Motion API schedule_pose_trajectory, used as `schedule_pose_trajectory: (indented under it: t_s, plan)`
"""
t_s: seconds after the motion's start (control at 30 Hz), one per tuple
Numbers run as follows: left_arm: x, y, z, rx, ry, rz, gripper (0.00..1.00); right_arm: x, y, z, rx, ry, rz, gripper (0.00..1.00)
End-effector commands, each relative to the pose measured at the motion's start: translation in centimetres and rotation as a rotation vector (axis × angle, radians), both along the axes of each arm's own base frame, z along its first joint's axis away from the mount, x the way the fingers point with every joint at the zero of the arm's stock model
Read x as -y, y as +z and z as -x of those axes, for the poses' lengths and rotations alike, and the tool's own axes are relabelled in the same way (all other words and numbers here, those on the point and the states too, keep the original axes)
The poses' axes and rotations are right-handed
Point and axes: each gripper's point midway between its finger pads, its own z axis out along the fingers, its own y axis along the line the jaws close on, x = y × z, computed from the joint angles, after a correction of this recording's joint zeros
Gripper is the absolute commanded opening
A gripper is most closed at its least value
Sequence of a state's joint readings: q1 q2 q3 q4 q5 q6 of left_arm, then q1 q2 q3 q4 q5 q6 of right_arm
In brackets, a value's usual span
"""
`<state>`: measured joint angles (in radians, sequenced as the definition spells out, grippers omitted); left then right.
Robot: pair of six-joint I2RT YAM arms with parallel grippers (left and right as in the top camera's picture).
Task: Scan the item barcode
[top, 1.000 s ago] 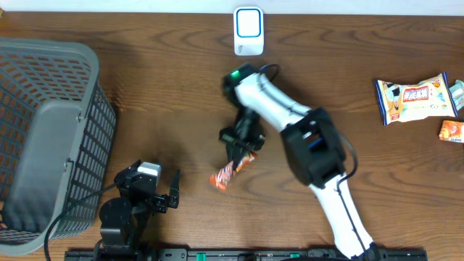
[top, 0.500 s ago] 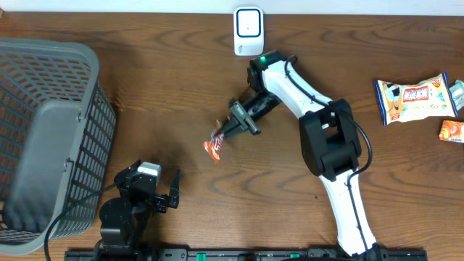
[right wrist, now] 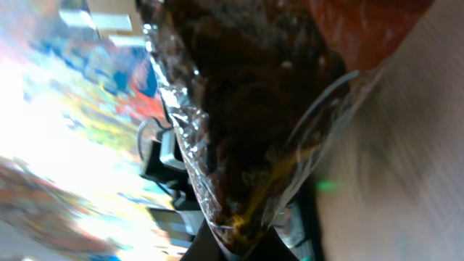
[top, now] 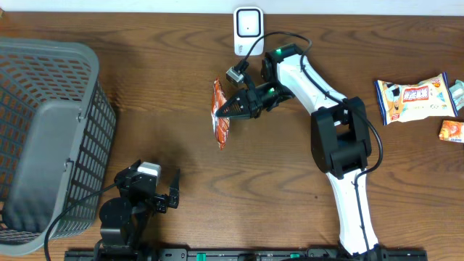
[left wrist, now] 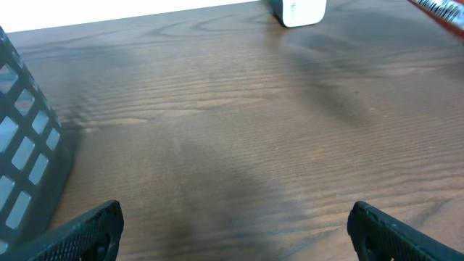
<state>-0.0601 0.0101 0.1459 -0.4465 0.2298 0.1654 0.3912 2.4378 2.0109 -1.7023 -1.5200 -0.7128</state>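
Observation:
An orange snack packet hangs above the table in the middle, a little in front of and left of the white scanner at the back edge. My right gripper is shut on the packet's right side. In the right wrist view the crinkled packet fills the upper middle of the frame, pinched at the bottom by the right gripper. My left gripper rests at the front left, open and holding nothing. The left wrist view shows its fingertips wide apart over bare wood, with the scanner far ahead.
A grey mesh basket fills the left side, its wall close to the left gripper. A white and blue snack bag and a small orange pack lie at the far right.
The right arm has lifted the orange packet from the table's middle and carried it back toward the scanner, turning it on the way. The left arm has not moved.

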Motion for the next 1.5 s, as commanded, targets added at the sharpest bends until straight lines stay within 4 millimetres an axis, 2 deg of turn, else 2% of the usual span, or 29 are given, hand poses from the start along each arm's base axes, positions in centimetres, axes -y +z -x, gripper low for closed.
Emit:
schedule_pose_trajectory:
  t_s: [0.0,0.13,0.2,0.3,0.4,0.5,0.53,0.57,0.6,0.63,0.7,0.77,0.93,1.03,1.13,1.3,1.4,1.47]
  plan:
    - [0.0,-1.0,0.2,-0.025,-0.005,-0.016,0.98,-0.7,2.1,0.6,0.197,0.005,-0.124,0.01]
    - [0.0,-1.0,0.2,-0.025,-0.005,-0.016,0.98,-0.8,1.1,1.5,0.225,0.055,-0.082,0.02]
    - [0.0,-1.0,0.2,-0.025,-0.005,-0.016,0.98,-0.4,-0.7,2.2,0.280,0.130,0.001,0.01]
    - [0.0,-1.0,0.2,-0.025,-0.005,-0.016,0.98,1.8,-4.5,3.6,0.314,0.278,0.224,0.01]
    - [0.0,-1.0,0.2,-0.025,-0.005,-0.016,0.98,3.9,-6.9,4.1,0.303,0.358,0.408,0.03]
    - [0.0,-1.0,0.2,-0.025,-0.005,-0.016,0.99,5.9,-9.2,3.7,0.333,0.410,0.586,0.14]
    - [0.0,-1.0,0.2,-0.025,-0.005,-0.016,0.98,6.2,-9.7,3.3,0.337,0.402,0.630,0.22]
    - [0.0,-1.0,0.2,-0.025,-0.005,-0.016,0.98,6.5,-10.4,2.7,0.342,0.386,0.684,0.40]
    - [0.0,-1.0,0.2,-0.025,-0.005,-0.016,0.98,6.7,-11.0,2.0,0.343,0.363,0.735,0.72]
    - [0.0,-1.0,0.2,-0.025,-0.005,-0.016,0.98,6.9,-11.6,1.4,0.344,0.336,0.786,0.81]
    - [0.0,-1.0,0.2,-0.025,-0.005,-0.016,0.98,7.5,-12.4,0.1,0.337,0.278,0.889,0.91]
    - [0.0,-1.0,0.2,-0.025,-0.005,-0.016,0.99,7.7,-12.4,-0.6,0.339,0.251,0.939,0.99]
    - [0.0,-1.0,0.2,-0.025,-0.005,-0.016,0.99,6.4,-9.5,-1.1,0.365,0.226,0.925,0.99]
    - [0.0,-1.0,0.2,-0.025,-0.005,-0.016,0.98,5.0,-6.3,-0.9,0.439,0.223,0.890,0.99]
    - [0.0,-1.0,0.2,-0.025,-0.005,-0.016,0.98,4.6,-3.0,-0.2,0.518,0.213,0.906,0.99]
    - [0.0,-1.0,0.2,-0.025,-0.005,-0.016,0.98,7.7,3.6,1.3,0.623,0.078,1.095,0.99]
    - [0.0,-1.0,0.2,-0.025,-0.005,-0.016,0.98,11.0,7.1,1.0,0.685,-0.135,1.311,0.99]
    - [0.0,-1.0,0.2,-0.025,-0.005,-0.016,0.98,12.6,8.8,1.4,0.724,-0.254,1.412,0.99]
